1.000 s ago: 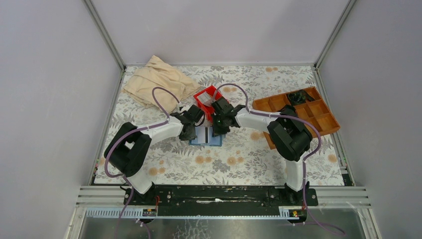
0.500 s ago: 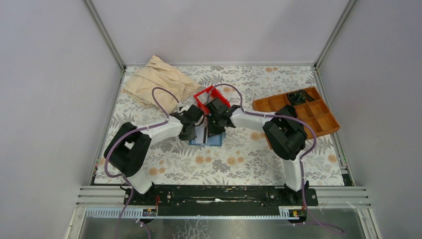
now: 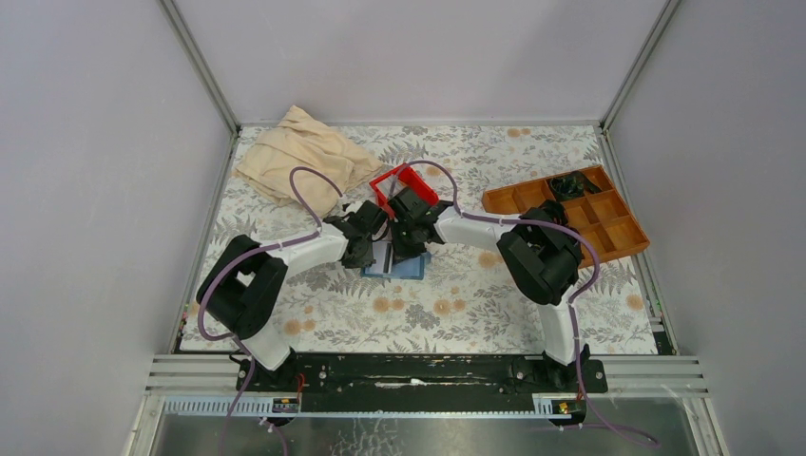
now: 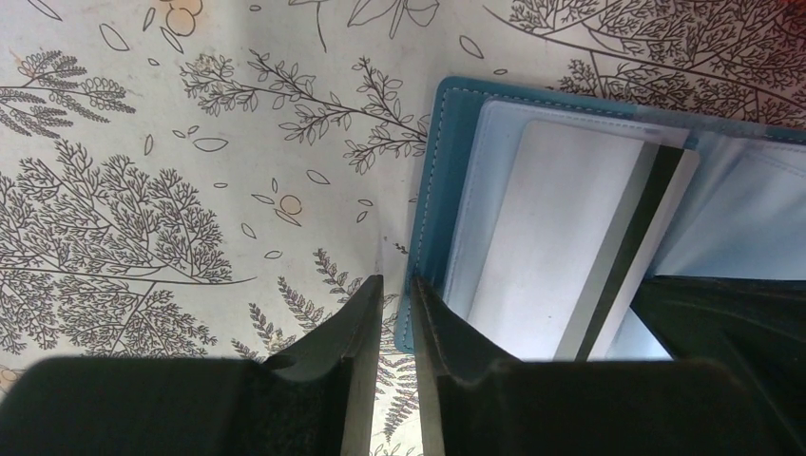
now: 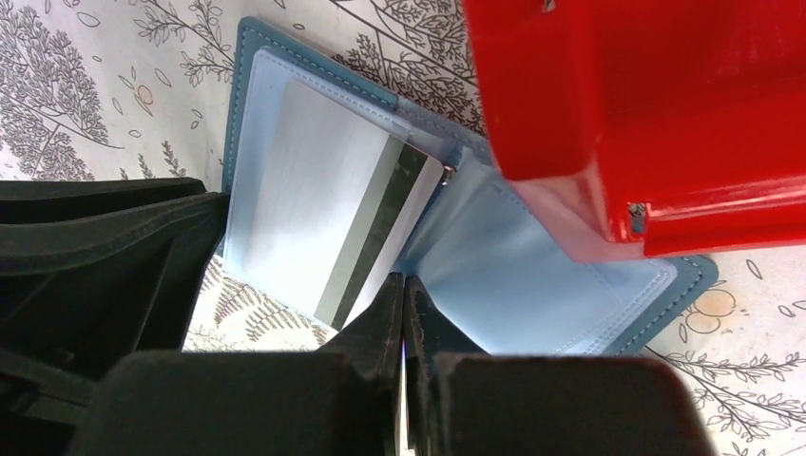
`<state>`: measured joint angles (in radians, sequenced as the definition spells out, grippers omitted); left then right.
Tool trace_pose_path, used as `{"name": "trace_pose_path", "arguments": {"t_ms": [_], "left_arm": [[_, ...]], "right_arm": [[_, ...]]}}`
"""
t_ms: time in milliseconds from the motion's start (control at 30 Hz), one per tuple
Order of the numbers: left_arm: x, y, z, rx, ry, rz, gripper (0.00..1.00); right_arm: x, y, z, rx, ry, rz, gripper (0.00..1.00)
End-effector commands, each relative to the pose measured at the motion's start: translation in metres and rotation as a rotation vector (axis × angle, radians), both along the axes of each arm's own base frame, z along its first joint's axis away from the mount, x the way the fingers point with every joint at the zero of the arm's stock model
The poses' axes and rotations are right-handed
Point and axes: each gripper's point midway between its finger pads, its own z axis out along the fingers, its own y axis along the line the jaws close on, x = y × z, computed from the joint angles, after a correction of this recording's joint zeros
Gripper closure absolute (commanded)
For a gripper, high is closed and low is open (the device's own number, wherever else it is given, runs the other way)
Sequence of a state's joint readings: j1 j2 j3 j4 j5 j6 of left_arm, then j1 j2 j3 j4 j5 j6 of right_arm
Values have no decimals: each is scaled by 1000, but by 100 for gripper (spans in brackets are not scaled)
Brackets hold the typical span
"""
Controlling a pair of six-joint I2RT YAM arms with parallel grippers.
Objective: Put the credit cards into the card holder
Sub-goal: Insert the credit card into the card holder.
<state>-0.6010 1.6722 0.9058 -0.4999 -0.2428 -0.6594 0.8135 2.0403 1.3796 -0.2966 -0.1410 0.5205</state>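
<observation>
The teal-blue card holder [image 3: 409, 269] lies open on the floral cloth; it also shows in the left wrist view [image 4: 432, 171] and the right wrist view [image 5: 532, 275]. A silver credit card [image 5: 323, 209] with a dark stripe sits partly in its left pale-blue slot, the stripe end sticking out [image 4: 561, 237]. My left gripper [image 4: 394, 290] is almost closed, with its tips at the holder's left edge and one finger on the teal border. My right gripper [image 5: 404, 285] is shut, with its tips at the card's protruding edge by the fold. In the top view both grippers [image 3: 369, 249] [image 3: 404, 249] crowd over the holder.
A red plastic bin [image 3: 394, 182] stands just behind the holder and overhangs its right flap in the right wrist view [image 5: 646, 114]. A beige cloth [image 3: 299, 152] lies at the back left. A brown wooden compartment tray [image 3: 580, 214] sits at the right.
My right gripper has moved left across the open holder, now covering more of the red bin. The left arm has stayed still.
</observation>
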Motion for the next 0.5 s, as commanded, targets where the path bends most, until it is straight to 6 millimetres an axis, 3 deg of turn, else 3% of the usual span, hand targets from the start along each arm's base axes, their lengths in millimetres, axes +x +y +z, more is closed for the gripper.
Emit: {"name": "trace_pose_path", "arguments": {"t_ms": [0,467], "left_arm": [[-73,-14,-50,-98,305,-53,74],[-74,-14,-50,-101,307,-57,74]], "right_arm": [[-1,19,5,18,-10,20,100],[7,29,14,45,-23,29,100]]}}
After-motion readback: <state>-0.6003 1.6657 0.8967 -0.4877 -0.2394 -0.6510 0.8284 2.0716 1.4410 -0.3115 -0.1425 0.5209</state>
